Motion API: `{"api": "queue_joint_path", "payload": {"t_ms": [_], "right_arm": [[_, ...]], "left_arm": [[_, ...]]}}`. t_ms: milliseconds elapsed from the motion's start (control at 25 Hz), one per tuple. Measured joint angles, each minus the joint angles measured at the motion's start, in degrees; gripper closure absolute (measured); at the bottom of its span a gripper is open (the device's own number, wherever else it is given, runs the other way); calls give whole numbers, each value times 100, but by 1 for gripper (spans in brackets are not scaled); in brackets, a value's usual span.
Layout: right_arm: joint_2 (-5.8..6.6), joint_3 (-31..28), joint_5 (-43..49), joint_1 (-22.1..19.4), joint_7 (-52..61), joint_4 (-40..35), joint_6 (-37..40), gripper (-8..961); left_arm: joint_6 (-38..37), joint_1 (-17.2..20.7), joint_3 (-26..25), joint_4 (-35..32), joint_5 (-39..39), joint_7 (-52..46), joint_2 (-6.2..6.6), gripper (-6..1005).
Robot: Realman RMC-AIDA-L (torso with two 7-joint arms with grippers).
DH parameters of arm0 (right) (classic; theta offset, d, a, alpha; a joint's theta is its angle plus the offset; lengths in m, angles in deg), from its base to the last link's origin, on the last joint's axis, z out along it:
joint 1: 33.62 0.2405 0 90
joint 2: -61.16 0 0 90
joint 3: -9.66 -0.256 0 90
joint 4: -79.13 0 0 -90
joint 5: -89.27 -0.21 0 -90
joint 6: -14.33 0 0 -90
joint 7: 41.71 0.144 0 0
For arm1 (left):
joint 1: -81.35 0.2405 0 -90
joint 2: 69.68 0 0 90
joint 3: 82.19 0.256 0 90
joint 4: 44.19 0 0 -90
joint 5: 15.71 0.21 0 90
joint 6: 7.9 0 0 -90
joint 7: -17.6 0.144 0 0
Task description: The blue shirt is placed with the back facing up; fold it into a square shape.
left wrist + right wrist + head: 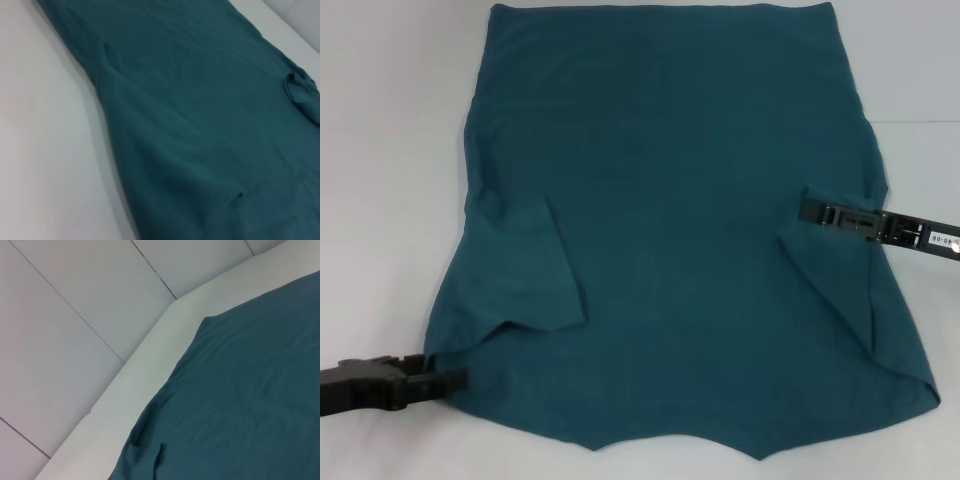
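Bright, even overhead light; soft faint shadows under blue shirt [670,200] folds. No glare. Head view sharp; both wrist views slightly soft.

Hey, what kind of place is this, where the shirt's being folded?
Probably a lab or test bench, not a home: the blue shirt lies on a bare white table, the left gripper and right gripper sit at its edges, and pale tiled floor shows beyond.

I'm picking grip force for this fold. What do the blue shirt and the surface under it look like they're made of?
The blue shirt looks like soft, matte knit cloth: it drapes in shallow wrinkles with no sheen. The table looks like a smooth, hard white surface, perhaps laminate; the exact material is unclear.
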State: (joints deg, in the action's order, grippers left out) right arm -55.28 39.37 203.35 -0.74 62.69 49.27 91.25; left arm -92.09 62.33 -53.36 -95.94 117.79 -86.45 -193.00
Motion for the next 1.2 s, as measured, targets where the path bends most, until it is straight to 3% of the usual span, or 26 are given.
{"api": "queue_joint_path", "payload": {"t_ms": [720,1200], "right_arm": [[24,0,-73,-57,1,-2,24,43],[34,0,-88,-97,1,0,46,44]], "left_arm": [[-134,-245,359,39,-26,-8,-50,153],[-54,-311,344,14,-24,-70,-51,265]]}}
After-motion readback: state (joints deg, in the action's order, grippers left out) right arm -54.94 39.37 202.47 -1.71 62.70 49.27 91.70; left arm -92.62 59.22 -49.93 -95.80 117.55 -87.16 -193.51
